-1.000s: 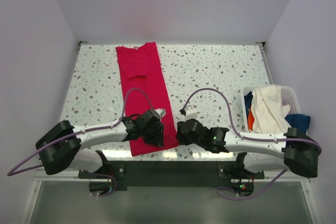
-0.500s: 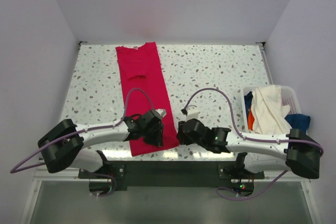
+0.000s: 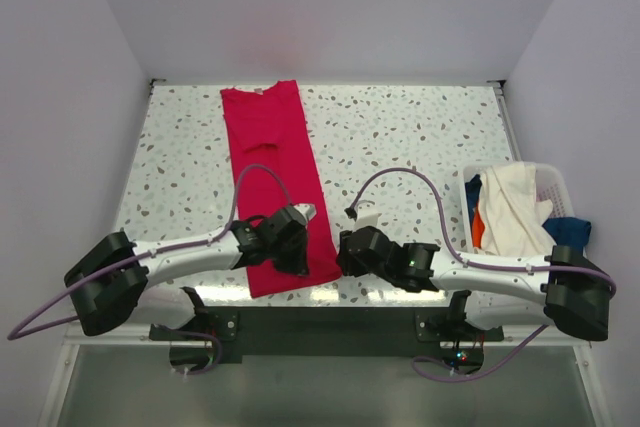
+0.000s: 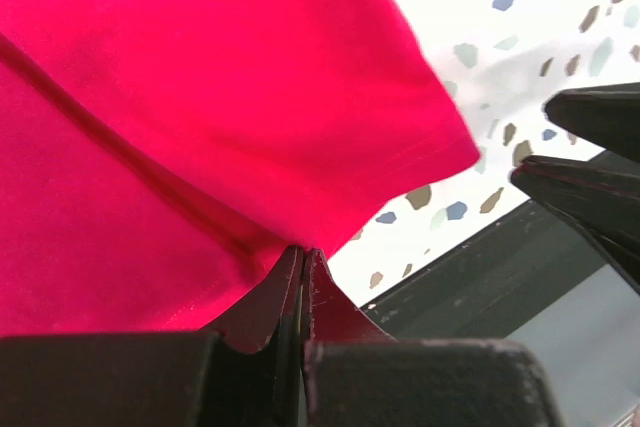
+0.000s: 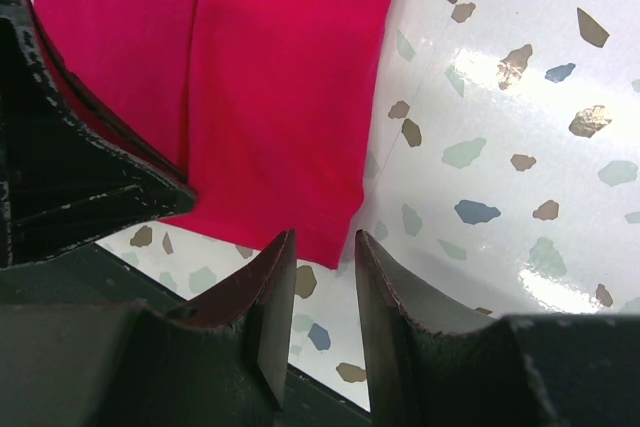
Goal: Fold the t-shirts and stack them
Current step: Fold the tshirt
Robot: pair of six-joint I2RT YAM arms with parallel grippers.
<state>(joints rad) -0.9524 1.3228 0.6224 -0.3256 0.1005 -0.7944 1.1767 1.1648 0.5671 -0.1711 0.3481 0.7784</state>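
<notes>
The crimson-red t-shirt (image 3: 275,167) lies folded into a long strip from the table's far side to its near edge. My left gripper (image 3: 296,265) sits at the strip's near end; in the left wrist view its jaws (image 4: 303,250) are shut, pinching a crease of the red cloth (image 4: 200,97) at the hem. My right gripper (image 3: 342,255) stands open just off the strip's near right corner (image 5: 335,237), tips (image 5: 325,242) low over the table with nothing between them. Cream-white (image 3: 510,207), dark blue (image 3: 570,230) and orange (image 3: 477,230) t-shirts lie heaped in the basket.
The white slatted basket (image 3: 556,187) stands at the table's right edge. The speckled tabletop (image 3: 420,137) ends in a dark front rail (image 3: 330,312) right behind both grippers. White walls close in the left, back and right sides.
My left gripper's jaws have closed on the red shirt's near hem. The left arm's elbow shifted slightly left; the right arm has stayed put.
</notes>
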